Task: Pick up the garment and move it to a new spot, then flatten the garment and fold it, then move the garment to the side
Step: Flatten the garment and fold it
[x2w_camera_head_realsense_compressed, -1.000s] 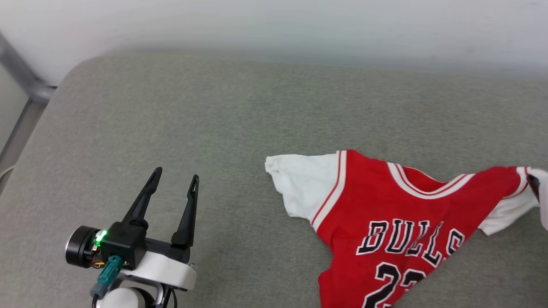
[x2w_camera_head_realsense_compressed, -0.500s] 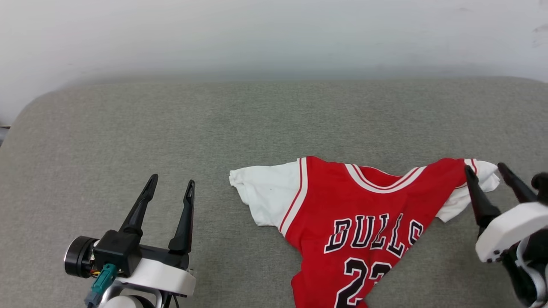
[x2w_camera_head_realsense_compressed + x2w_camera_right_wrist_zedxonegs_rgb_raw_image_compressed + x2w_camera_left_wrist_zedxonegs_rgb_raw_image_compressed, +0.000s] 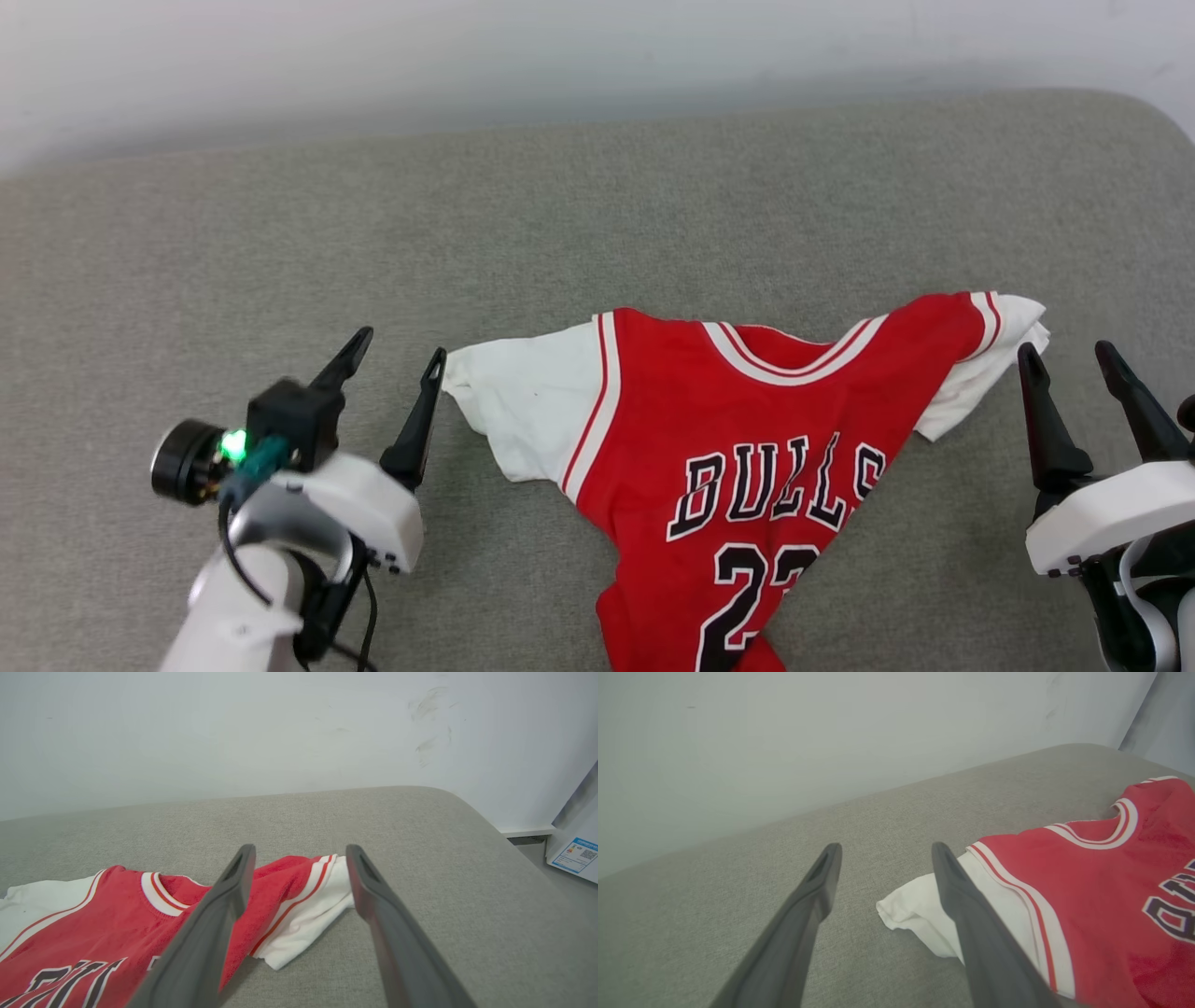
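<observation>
Shows garment print-up, rumpled, on grey cushion. Puts left claw, wide, just beside white sleeve (well apart a moment ago); right claw, wide too, near other sleeve. Grips nothing yet; reads as pickup approach nearly done.

The left gripper is sitting at the lower left of the head view, its two dark fingers spread apart, pointing up and leaning slightly rightward, holding nothing. Its white wrist is angling in from the bottom edge, with a green light glowing on it. The right gripper is standing at the lower right, fingers likewise spread and empty, leaning slightly leftward.
</observation>
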You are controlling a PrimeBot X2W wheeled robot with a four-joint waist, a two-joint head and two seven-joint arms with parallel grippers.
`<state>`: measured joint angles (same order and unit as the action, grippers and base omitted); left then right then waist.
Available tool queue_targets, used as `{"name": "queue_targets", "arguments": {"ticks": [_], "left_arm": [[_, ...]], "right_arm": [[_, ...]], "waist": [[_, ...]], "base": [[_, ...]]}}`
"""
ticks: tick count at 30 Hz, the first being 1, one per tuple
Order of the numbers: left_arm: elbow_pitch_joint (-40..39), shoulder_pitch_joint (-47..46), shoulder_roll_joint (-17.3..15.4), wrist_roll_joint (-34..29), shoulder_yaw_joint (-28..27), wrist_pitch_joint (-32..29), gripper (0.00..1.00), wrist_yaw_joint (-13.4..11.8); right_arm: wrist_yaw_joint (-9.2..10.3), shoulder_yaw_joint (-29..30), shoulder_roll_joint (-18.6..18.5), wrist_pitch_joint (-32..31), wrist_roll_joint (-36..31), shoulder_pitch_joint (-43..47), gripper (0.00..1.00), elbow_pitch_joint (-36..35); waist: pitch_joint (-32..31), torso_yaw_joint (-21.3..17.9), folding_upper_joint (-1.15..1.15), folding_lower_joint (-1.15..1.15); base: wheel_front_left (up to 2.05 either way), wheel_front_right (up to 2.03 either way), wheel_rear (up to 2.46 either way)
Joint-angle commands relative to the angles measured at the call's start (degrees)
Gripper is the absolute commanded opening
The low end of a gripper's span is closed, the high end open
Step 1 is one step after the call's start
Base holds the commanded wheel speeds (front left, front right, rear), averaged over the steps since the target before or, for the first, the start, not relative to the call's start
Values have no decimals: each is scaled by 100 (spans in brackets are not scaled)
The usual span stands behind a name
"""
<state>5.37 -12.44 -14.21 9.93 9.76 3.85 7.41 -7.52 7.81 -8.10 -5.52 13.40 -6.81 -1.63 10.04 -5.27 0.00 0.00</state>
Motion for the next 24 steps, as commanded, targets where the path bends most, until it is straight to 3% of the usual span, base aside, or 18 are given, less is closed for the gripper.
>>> {"name": "queue_targets", "arguments": {"ticks": [1,10,21,24], "left_arm": [[49,-185,-58,82,66,-250,100,8],[690,-1087,-231,294,342,-2558,100,-51],[1289,-1516,-385,-61,511,-3042,100,-323],[1527,-1502,-358,-27,600,-3110,100,-278]], "right_arm": [[6,17,49,20,-58,72,100,-33],[6,-94,188,63,-130,-18,100,-81],[6,-156,236,136,-194,-138,100,-92],[6,-167,248,144,-216,-126,100,-97]], "waist": [[128,-82,0,0],[555,-275,0,0],[943,-413,0,0],[988,-423,0,0]], "base": [[0,0,0],[0,0,0],[0,0,0],[0,0,0]]}}
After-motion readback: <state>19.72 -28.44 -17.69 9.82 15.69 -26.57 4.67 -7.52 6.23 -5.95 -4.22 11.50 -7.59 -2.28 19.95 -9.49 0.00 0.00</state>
